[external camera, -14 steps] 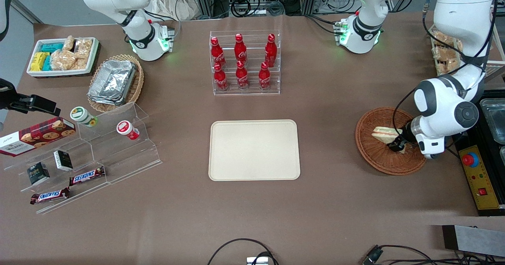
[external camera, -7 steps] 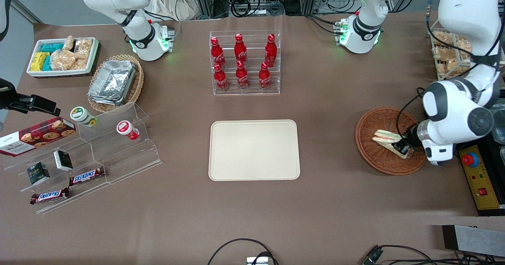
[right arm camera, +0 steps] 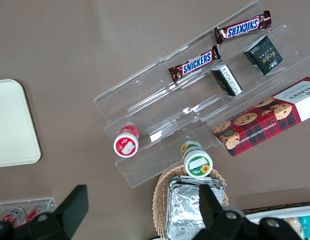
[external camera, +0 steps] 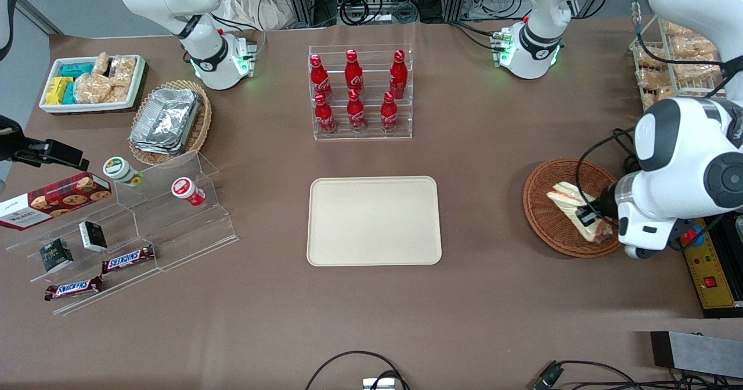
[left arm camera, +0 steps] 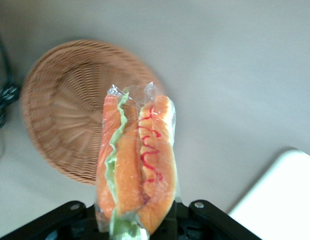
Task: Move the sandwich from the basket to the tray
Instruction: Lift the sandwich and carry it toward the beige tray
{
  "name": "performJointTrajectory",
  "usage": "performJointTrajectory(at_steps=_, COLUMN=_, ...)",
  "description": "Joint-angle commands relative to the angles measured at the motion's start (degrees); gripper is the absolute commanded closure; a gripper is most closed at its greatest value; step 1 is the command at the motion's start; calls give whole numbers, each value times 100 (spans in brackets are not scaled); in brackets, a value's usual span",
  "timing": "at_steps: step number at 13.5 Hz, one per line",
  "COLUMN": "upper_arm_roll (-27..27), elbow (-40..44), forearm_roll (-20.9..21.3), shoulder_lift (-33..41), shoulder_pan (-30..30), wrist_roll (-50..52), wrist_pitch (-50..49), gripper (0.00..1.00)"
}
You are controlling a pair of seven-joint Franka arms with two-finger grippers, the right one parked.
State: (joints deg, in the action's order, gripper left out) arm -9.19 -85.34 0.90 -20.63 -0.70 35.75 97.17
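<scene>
My matt black end effector (external camera: 589,218) held the sandwich (external camera: 574,207) in glossy clear film above the rough woven wicker basket (external camera: 543,219); the tray (external camera: 374,220) looked smooth and matt.

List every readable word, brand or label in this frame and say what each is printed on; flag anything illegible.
"SNICKERS": two bars on the clear stand.
"WALKERS": red tartan cookie box.
"Coca-Cola" script: red bottles, only partly legible.
Two dark small boxes, two round lids, control panel: print too small.
Sandwich wrapper: no text; the gripper holds it above the basket.
</scene>
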Motion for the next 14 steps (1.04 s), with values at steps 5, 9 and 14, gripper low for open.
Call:
performJointTrajectory(at_steps=5, upper_arm_roll=-979, elbow=897, forearm_roll=147, shoulder_lift=-1345, shoulder_pan=-1017, wrist_roll=-59, wrist_pitch=625, gripper=100)
performJointTrajectory(at_steps=9, upper_arm_roll=-970, elbow=897, forearm_roll=463, shoulder_lift=-2225, shoulder_pan=-1670, wrist_roll=-77, wrist_pitch=917, gripper=100)
performJointTrajectory(at_steps=14, upper_arm_roll=-935, elbow=923, forearm_roll=534, shoulder_lift=-2727, shoulder_pan=-1916, wrist_roll=-77, wrist_pitch=1145, gripper=95)
